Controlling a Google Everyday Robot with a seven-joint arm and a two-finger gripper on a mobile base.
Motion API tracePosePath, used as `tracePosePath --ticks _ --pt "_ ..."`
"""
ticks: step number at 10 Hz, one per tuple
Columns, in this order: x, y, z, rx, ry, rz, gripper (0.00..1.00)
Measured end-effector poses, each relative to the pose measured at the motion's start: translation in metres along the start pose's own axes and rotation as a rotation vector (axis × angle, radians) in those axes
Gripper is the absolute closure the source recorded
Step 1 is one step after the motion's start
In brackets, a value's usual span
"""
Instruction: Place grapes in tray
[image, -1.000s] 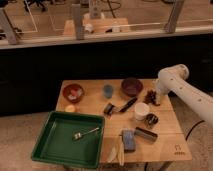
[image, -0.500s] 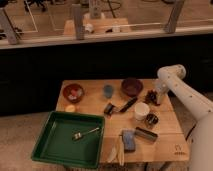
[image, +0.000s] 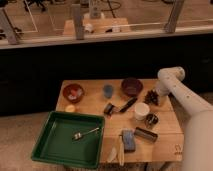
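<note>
Gripper, jaws spread, hangs at grapes (tray well apart).

The white arm rises from the lower right, bends at a rounded joint above the right edge of the tabletop, and turns downward. Its gripper hangs low just inside that edge, toward the back, fingers spread wide.

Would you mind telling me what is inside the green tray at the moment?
Only a metal spoon lies in the tray, and the rest of its floor shows uncovered. The grapes sit outside it, far right, with the gripper close by them.
</note>
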Motion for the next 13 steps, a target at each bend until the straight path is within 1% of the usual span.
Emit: tracePosePath --ticks 1,2,3,4,5,6,7,8,9,10,11,12,13 --pt "0.000 0.002 0.004 -0.006 -0.005 -0.002 0.21" --pt "-0.002 0.003 0.007 -0.011 -0.019 -0.004 0.26" --pt "-0.003 0.005 0.009 -0.017 -0.032 -0.003 0.35" --pt "-0.005 0.007 0.011 -0.027 -0.047 -0.002 0.47" --pt "-0.007 0.008 0.011 -0.033 -0.060 -0.002 0.55" --pt "-0.008 0.008 0.012 -0.037 -0.078 0.000 0.60" --pt "-0.011 0.010 0.013 -0.046 -0.094 -0.001 0.61" --pt "-0.013 0.011 0.013 -0.051 -0.100 -0.006 0.63" --pt "-0.017 0.012 0.013 -0.055 -0.108 -0.015 0.70" --pt "-0.024 0.014 0.010 -0.057 -0.121 -0.029 0.81" --pt "-0.032 0.016 0.002 -0.050 -0.143 -0.046 0.91" --pt "-0.039 0.021 -0.010 -0.047 -0.169 -0.065 0.98" --pt "-0.042 0.025 -0.027 -0.025 -0.184 -0.082 1.00"
